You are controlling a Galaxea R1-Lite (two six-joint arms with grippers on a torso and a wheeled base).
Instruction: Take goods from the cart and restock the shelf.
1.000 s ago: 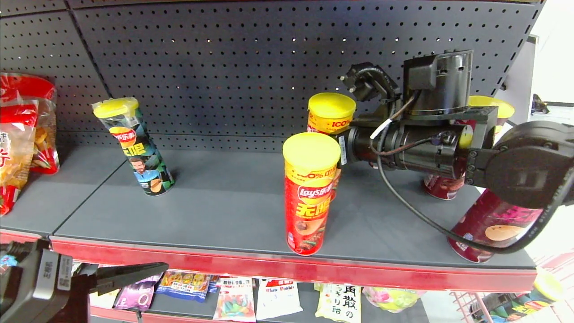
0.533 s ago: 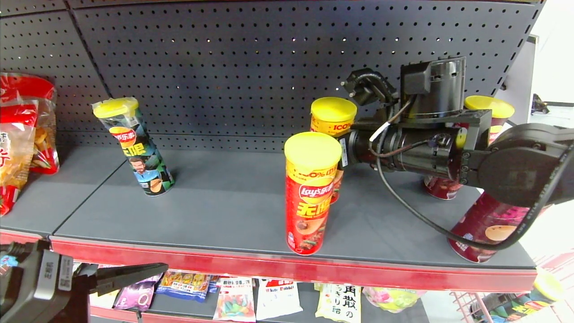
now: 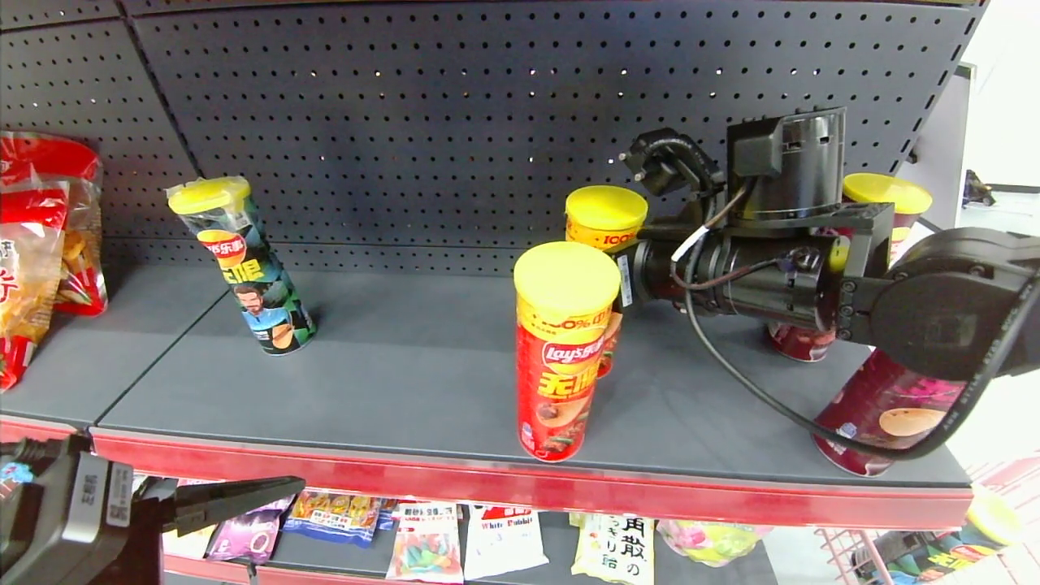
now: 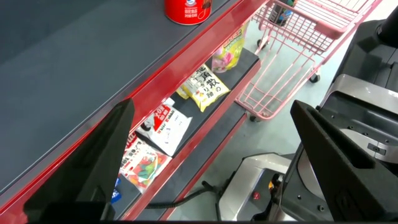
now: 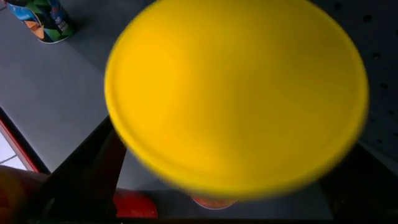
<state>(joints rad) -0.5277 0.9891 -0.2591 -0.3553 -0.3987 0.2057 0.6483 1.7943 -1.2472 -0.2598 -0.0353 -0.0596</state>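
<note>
The right hand [image 3: 626, 272] reaches in over the shelf [image 3: 406, 382] from the side, with the released can [image 3: 607, 218] between its open fingers. The can's yellow lid sits square before the wrist camera. The grip looks released from the tube, though the front can [image 3: 561, 357] hides the contact itself, so that is a judgement. The released can is upright, just behind and partly hidden by the front can, and its base is on the shelf. The main risk is crowding. The front can stands near the red lip [image 3: 528, 487], and a sideways brush from the tube or the wrist could tip it off the edge. Under the forearm a maroon can [image 3: 886, 406] leans at the shelf's front corner, and the slack cable [image 3: 756, 390] hanging beside it could snag it as the arm pulls back. The left hand [image 4: 211, 106] hangs low below the shelf with its fingers spread wide and nothing between them, the pink cart [image 4: 298, 56] beyond it.
</note>
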